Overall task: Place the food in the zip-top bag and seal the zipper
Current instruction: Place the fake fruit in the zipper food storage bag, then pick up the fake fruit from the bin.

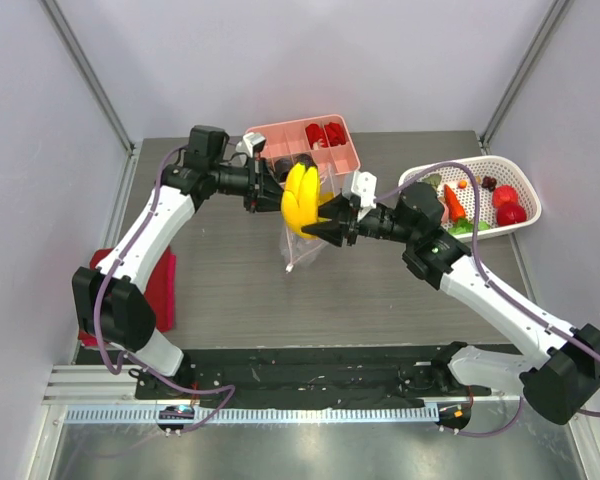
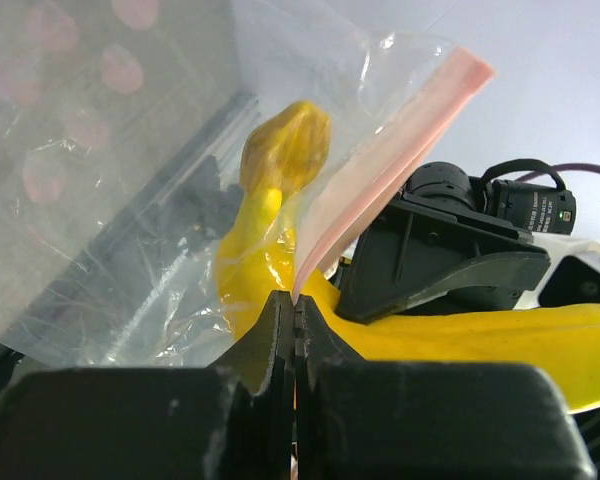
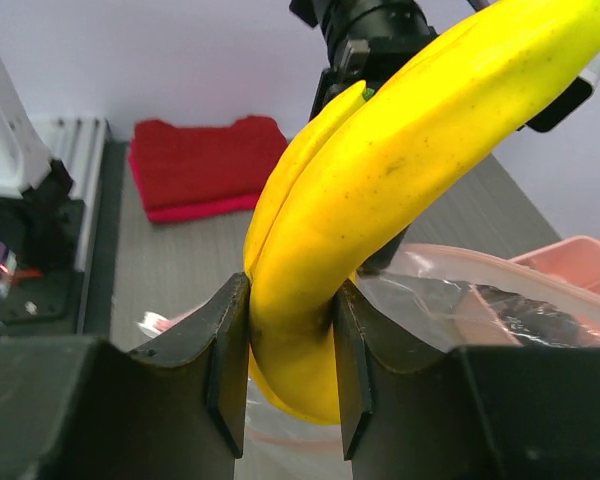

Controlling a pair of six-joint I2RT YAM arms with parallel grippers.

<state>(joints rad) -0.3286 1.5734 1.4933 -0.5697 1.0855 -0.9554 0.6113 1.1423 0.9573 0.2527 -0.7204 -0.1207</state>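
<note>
Grey table [image 1: 240,290], bananas [image 1: 300,198] entering zip-top bag [image 1: 300,250]

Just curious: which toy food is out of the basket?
The yellow plastic banana bunch, gripped by the right jaws; the rest lie in the white mesh basket.

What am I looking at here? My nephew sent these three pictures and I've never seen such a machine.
Two robot arms stand bolted to a table. One picture looks down from above; the other two come from cameras on each wrist. The left gripper has its jaws shut on the pink zipper edge of a clear zip-top bag, holding it up. The right gripper grips toy bananas, feeding them into the bag. Nearby are a white basket of toy food, a pink tray and a red cloth.
</note>
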